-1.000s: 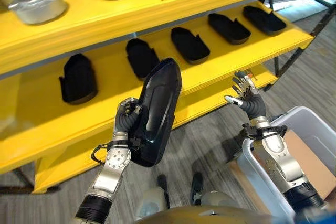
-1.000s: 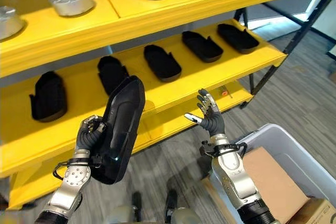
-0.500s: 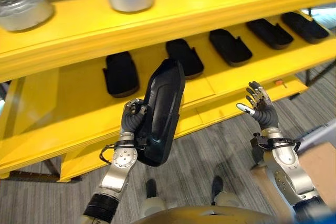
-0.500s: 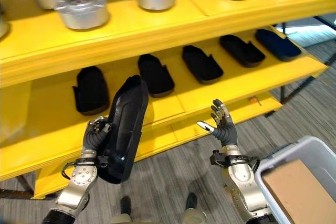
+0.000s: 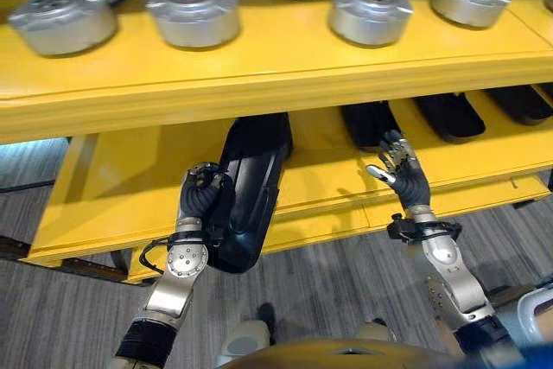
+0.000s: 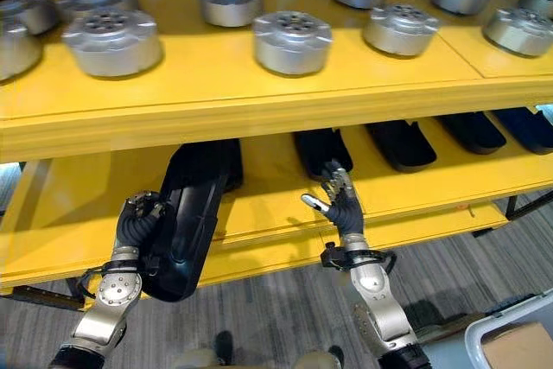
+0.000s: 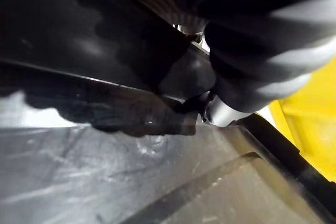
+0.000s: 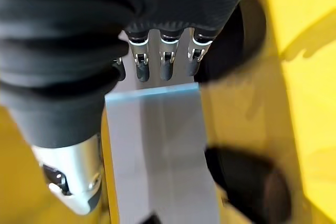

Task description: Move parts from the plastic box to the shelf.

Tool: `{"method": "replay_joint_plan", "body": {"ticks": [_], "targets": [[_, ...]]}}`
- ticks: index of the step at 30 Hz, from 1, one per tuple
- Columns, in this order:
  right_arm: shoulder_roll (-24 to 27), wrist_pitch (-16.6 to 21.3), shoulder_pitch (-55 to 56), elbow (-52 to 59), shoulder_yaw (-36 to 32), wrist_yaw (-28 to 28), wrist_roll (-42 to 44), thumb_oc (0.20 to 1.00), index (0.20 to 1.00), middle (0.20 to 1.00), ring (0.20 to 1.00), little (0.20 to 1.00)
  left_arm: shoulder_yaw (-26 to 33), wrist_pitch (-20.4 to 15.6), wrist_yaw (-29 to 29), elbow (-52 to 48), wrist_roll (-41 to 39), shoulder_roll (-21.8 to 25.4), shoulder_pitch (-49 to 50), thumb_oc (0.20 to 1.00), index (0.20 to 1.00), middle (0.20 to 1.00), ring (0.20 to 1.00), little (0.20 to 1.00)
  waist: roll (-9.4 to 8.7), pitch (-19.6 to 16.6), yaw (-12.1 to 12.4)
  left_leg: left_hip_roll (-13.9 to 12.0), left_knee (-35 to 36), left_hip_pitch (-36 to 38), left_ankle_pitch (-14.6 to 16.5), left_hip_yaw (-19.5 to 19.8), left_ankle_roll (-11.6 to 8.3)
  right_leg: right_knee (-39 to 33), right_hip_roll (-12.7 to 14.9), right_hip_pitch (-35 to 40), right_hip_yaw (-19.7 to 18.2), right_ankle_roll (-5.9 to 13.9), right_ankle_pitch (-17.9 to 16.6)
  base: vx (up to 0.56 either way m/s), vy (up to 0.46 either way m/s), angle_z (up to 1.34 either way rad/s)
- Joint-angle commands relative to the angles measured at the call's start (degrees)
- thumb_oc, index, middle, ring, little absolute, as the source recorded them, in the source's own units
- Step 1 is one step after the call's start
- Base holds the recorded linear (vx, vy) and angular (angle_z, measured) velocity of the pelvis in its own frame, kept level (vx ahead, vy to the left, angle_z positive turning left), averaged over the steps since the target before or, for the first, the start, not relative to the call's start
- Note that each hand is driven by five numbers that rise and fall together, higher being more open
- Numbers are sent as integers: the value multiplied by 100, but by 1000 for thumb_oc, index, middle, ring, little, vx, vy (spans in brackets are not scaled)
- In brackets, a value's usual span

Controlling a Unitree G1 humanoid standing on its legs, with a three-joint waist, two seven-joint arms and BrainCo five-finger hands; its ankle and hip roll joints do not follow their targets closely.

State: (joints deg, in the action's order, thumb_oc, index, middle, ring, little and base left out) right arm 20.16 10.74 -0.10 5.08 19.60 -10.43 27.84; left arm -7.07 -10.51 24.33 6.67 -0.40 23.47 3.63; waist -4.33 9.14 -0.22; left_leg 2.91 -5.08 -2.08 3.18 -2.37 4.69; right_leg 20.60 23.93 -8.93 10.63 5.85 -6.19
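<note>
A long black moulded part [image 5: 246, 196] stands nearly upright in front of the yellow middle shelf [image 5: 112, 187]. Its upper end reaches in under the upper shelf board. My left hand [image 5: 200, 200] is shut on the part's lower left side, and the part's glossy surface [image 7: 105, 156] lies close against that hand in the left wrist view. To the right, my right hand [image 6: 341, 205] is held up open and empty before the shelf's front edge. Its straight fingers [image 8: 165, 61] point at the shelf. Several more black parts [image 6: 406, 144] lie in a row on the middle shelf.
The upper shelf [image 5: 259, 58] carries several round silver metal parts [image 5: 194, 13] and overhangs the middle shelf. The left stretch of the middle shelf is bare yellow board. A corner of the plastic box [image 6: 510, 347] shows at the lower right, on the grey floor.
The camera has moved closer to the shelf and leftward. My left hand has carried the black part forward, so its top is now under the upper board. The right hand stays open.
</note>
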Motion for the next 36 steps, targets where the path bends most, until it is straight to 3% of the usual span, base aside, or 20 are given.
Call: {"method": "replay_joint_plan", "body": {"ticks": [1,2,3,5,6,7,12,19,21,24,25,26,27,29,30,32,34,36], "targets": [[143,248,-267,97,-203,153,34,1000,1000,1000,1000,1000,174,-361,27,-516,92,119,-175,200,200,200,200,200,78,21,-162,-122,383,324,89,58,-112,-151,-1714,165,-302,-14,853,72,87,14],[145,247,-271,98,-204,153,35,1000,1000,1000,1000,1000,176,-361,25,-517,92,118,-179,200,200,200,200,200,83,11,-161,-129,389,304,70,55,-116,-168,-1723,149,-302,-22,829,127,147,24],[186,262,-238,166,-221,190,82,1000,1000,1000,1000,1000,177,-340,-64,-557,82,64,-119,200,200,200,200,200,26,-15,-240,6,435,333,50,128,-112,-439,-2192,156,-433,-155,1009,56,70,33],[207,278,-208,228,-201,206,81,1000,1000,1000,1000,1000,188,-347,-96,-590,64,24,-82,200,200,200,200,200,-24,-32,-265,96,479,336,31,179,-131,-872,-2319,283,-480,-283,1015,52,36,56],[204,268,-124,240,-214,221,81,1000,1000,1000,1000,1000,184,-331,-121,-582,79,-12,-70,200,200,200,200,200,-34,-61,-259,137,493,362,13,242,-138,-1063,-2249,447,-518,-238,1009,73,-44,45],[241,250,-79,205,-207,225,33,1000,1000,1000,1000,1000,135,-326,-125,-579,143,-63,15,200,200,200,200,200,-47,-142,-261,139,610,430,-10,233,-141,-1334,-2349,619,-670,-228,931,73,-55,19],[298,271,35,216,-320,260,85,1000,1000,1000,1000,1000,134,-329,-163,-630,216,-38,121,200,200,200,200,200,-76,-266,-219,143,498,395,32,274,-174,-1852,-2325,930,-651,-222,821,43,-62,15],[386,239,152,153,-416,323,181,1000,1000,1000,1000,1000,188,-349,-234,-710,117,-30,247,200,200,200,200,200,-204,-183,-126,230,-521,18,320,509,-356,-1931,-2303,1141,-493,-350,859,-19,-76,29],[464,298,197,166,-517,309,196,1000,1000,1000,1000,1000,189,-387,-280,-734,57,43,208,200,200,200,200,200,-286,-10,-124,-107,-1209,-341,408,464,-543,-1888,-2178,1166,-372,-370,880,-142,22,42],[548,293,227,146,-570,275,228,1000,1000,1000,1000,1000,211,-452,-248,-751,-22,34,215,200,200,200,200,200,-302,-36,-200,-883,-910,-189,356,410,-522,-1841,-1906,1111,-312,-243,894,-59,181,41],[550,300,257,135,-583,245,247,1000,1000,1000,1000,1000,211,-462,-214,-736,-45,21,209,200,200,200,200,200,-245,-89,-259,-1351,-573,-154,42,340,-607,-1817,-1810,1060,-281,-182,944,26,348,9],[596,304,322,102,-633,170,254,1000,1000,1000,1000,1000,167,-452,-212,-695,-93,-41,176,200,200,200,200,200,-87,-186,-355,-1990,263,-51,-690,154,-858,-1729,-1729,974,-235,-127,1053,56,407,9],[619,333,283,111,-646,110,215,1000,1000,1000,1000,1000,93,-425,-198,-657,-71,-48,95,200,200,200,200,200,-33,-177,-388,-2230,402,-183,-1056,20,-987,-1698,-1633,987,-203,-72,1069,63,370,32],[612,337,299,108,-669,86,213,1000,1000,1000,1000,1000,41,-416,-205,-601,-90,-70,18,200,200,200,200,200,20,-173,-410,-2300,472,-110,-1186,91,-1071,-1672,-1606,961,-231,-39,1072,42,223,54],[553,323,238,43,-617,99,167,1000,1000,1000,1000,1000,-17,-443,-218,-555,-82,-136,-5,200,200,200,200,200,107,-235,-345,-1992,477,35,-750,484,-1146,-1658,-1477,1010,-293,75,989,52,174,28],[499,345,250,53,-648,104,218,1000,1000,1000,1000,1000,-110,-444,-255,-530,-43,-143,-116,200,200,200,200,200,126,-288,-421,-1946,535,84,-684,292,-1186,-1665,-1379,1083,-290,152,925,83,230,-27],[394,333,325,183,-760,122,246,1000,1000,1000,1000,1000,-247,-446,-385,-595,173,-7,-246,200,200,200,200,200,86,-346,-444,-1687,545,194,-455,109,-1153,-1724,-1119,1173,-300,320,754,119,337,-20],[345,322,340,189,-759,131,243,1000,1000,1000,1000,1000,-271,-439,-384,-578,190,26,-303,200,200,200,200,200,40,-355,-440,-1587,533,212,-389,65,-1112,-1761,-1030,1186,-304,381,687,63,243,29]]}}
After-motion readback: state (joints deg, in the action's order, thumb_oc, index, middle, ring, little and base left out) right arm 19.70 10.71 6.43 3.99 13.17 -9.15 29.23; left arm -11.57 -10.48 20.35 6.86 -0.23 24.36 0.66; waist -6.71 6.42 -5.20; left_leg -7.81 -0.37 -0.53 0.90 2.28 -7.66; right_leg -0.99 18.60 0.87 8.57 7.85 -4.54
